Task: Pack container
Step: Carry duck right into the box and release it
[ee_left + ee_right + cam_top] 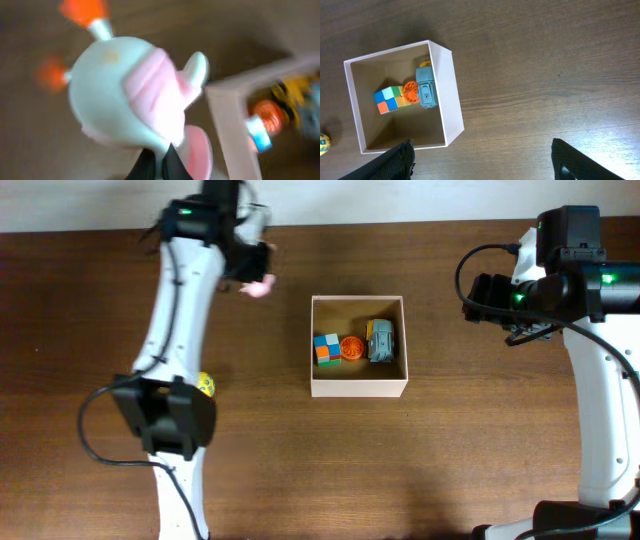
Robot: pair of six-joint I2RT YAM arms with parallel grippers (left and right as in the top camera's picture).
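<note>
Centre of the tabletop [480,460] sits the container [358,388], light and thin-walled I'd judge, apt to slide, so I'd pinch one wall near a corner; my left gripper [252,268] holds a white-pink toy [130,95] nearby, right gripper [484,161] wide, empty.

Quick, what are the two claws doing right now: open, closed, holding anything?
Left gripper: closed on a white and pink toy.
Right gripper: open, holding nothing.
</note>
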